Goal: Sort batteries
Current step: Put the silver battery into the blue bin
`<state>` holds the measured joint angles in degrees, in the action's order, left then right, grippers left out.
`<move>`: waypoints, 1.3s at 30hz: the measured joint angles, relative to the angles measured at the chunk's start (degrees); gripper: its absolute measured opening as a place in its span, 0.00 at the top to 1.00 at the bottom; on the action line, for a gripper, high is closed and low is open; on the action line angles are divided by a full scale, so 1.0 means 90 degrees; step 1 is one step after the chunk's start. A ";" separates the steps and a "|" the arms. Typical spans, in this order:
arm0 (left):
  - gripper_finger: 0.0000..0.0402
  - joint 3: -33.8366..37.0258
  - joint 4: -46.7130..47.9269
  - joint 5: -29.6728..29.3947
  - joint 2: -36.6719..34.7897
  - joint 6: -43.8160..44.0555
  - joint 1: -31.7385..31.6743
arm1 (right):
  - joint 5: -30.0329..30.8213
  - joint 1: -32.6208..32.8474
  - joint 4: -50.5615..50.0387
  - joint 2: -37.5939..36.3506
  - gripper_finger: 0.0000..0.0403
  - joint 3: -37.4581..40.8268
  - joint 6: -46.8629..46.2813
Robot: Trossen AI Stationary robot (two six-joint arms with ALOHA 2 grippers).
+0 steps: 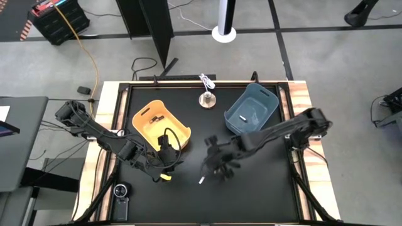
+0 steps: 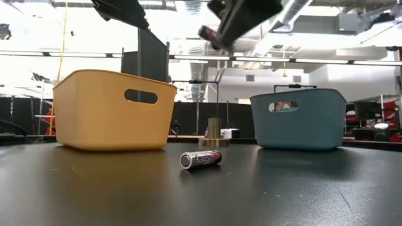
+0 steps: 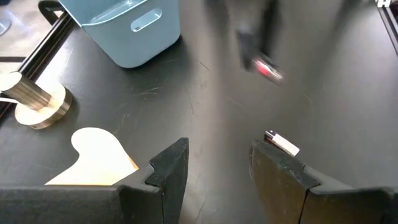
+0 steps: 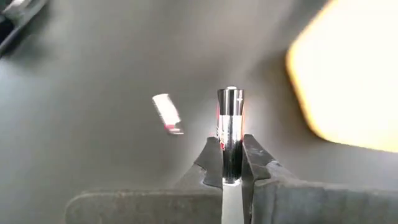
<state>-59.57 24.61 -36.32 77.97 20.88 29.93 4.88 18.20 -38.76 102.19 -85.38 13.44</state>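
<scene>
Right gripper [image 4: 231, 167] clamps battery [image 4: 229, 124], blue bin [image 1: 252, 110] holds one

Table [image 1: 264, 188] beneath both my arms. Two bins toward 12: one bin [image 1: 161, 127] at 10, other bin [image 1: 252, 110] at 1, well apart. Knob [image 1: 206, 99] between them, nearer 12. Two batteries [image 1: 156, 118] in left bin, another [image 1: 242, 118] in right bin. My left gripper [image 1: 167, 164] at 8, just before left bin. My right gripper [image 1: 217, 162] near centre, clamping battery [image 4: 229, 134] above table. Loose battery [image 1: 202, 181] on table at 6, between grippers.
</scene>
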 joint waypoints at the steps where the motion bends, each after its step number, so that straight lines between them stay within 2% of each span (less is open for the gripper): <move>1: 0.59 0.0000 -0.0001 0.0000 0.0000 0.0015 -0.0002 | 0.0068 -0.0108 0.0067 -0.0194 0.96 0.0127 0.0010; 5: 0.59 0.0000 -0.0003 0.0000 0.0000 0.0027 0.0000 | 0.0361 -0.0667 0.0397 -0.1167 0.96 0.1098 -0.0177; 12: 0.59 0.0000 -0.0008 0.0001 0.0000 0.0014 -0.0002 | 0.1602 -0.1794 0.0656 -0.3145 0.96 0.3021 -0.1255; 16: 0.59 0.0000 -0.0008 0.0000 0.0000 0.0001 -0.0002 | 0.1714 -0.2526 0.0382 -0.3864 0.96 0.3495 -0.1940; 21: 0.59 0.0000 -0.0010 0.0000 0.0000 -0.0002 0.0000 | 0.1807 -0.3329 -0.0490 -0.4076 0.94 0.3668 -0.2681; 25: 0.59 0.0000 -0.0010 0.0000 0.0000 -0.0002 -0.0002 | 0.1809 -0.3601 -0.0611 -0.3930 0.84 0.3708 -0.2727; 34: 0.59 -0.0002 -0.0005 0.0001 0.0000 0.0028 0.0000 | 0.1802 -0.3581 -0.0222 -0.3740 0.42 0.3703 -0.2610; 39: 0.59 -0.0002 0.0004 0.0001 0.0000 0.0049 -0.0002 | 0.1802 -0.3155 0.0478 -0.4013 0.36 0.3696 -0.2280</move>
<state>-59.59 24.64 -36.32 77.97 21.32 29.92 21.10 -10.19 -34.46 66.08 -52.12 -7.08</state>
